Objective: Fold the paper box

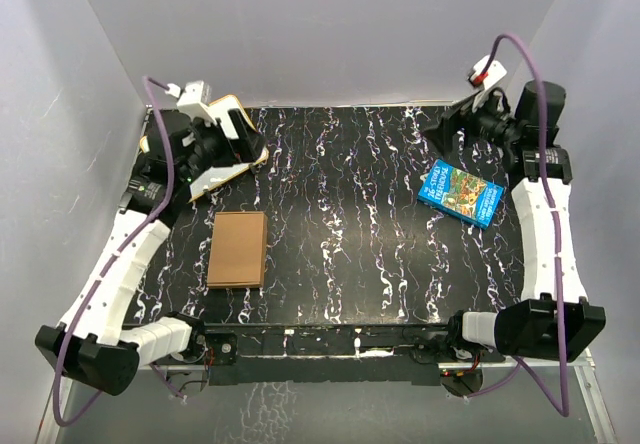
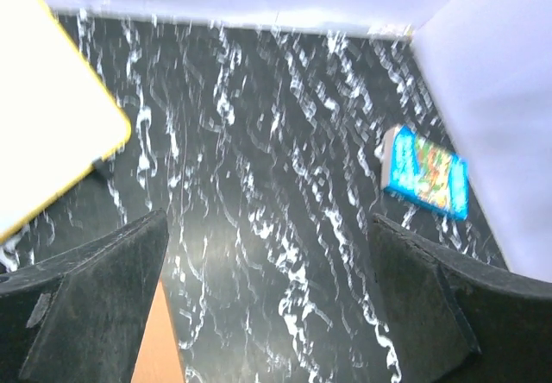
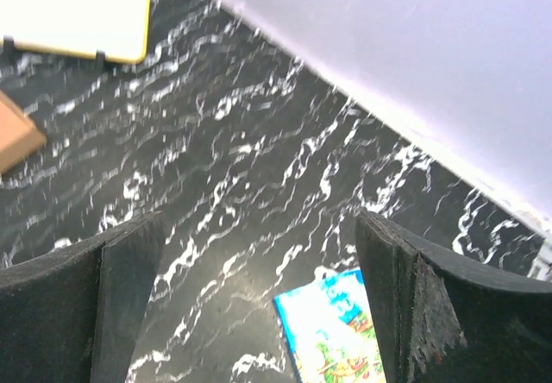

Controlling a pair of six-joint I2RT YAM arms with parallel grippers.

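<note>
Lying folded and closed on the black marbled desk (image 1: 330,214), the brown cardboard box sits near the left arm, while the left tool (image 2: 267,305) and right tool (image 3: 259,305) hover wide apart, empty.

Flat box (image 1: 237,249) left on table (image 1: 340,224), book (image 1: 462,193) right (well apart)

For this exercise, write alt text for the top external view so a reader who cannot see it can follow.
A flat brown paper box lies untouched on a black marbled table, left of centre. A blue printed book lies at the right, and a yellow-edged board sits under the raised left arm; both arms are held above the table.
</note>
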